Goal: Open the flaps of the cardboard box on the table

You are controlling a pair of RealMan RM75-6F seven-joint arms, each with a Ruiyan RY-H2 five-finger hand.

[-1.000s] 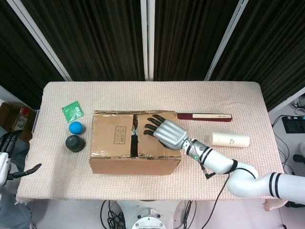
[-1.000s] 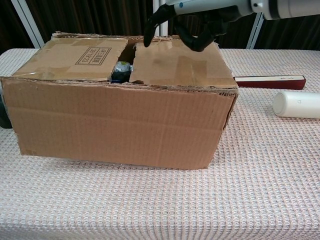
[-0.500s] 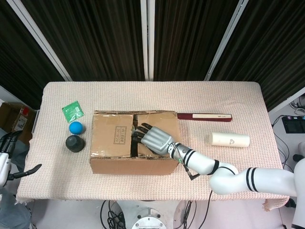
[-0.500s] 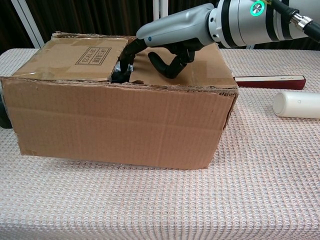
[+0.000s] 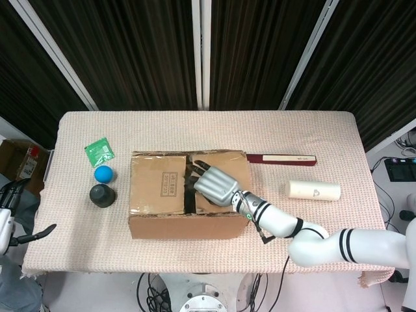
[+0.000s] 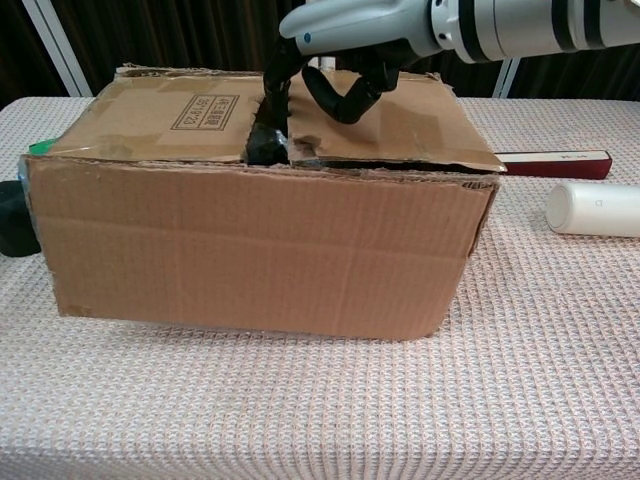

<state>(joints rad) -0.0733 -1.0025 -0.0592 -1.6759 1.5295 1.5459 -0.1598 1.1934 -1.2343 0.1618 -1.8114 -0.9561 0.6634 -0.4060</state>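
Cardboard box (image 5: 188,195) sat mid-table, both top flaps nearly flat, a dark slot running between them. Entries run left to right.

Off the table's left edge: my left hand (image 5: 26,235), raised above table height and well away from the box. Its fingers were spread.

Left of my working fingers: the left flap (image 6: 170,115), printed label up, lying flat and untouched.

At the slot: the fingertips (image 6: 272,95) of my right hand (image 5: 213,183) reached down into the gap, curled around the free edge of the right flap (image 6: 400,125). The thumb was arched above the flap, so the edge lay hooked between thumb and fingers, not flatly pinched. The flap's near edge stood slightly proud of the box front in the chest view.

Step in hand, my judgement: lifting the right flap. To do it well, keep the fingertips under the edge, not pushed deep into the contents, and swing the wrist up and rightward about the flap's hinge line so that the card folds instead of tearing. The box is light and unheld, so it may slide or tip if I pull sideways.

Right of my fingers: the rest of the right flap, beneath my palm and wrist.
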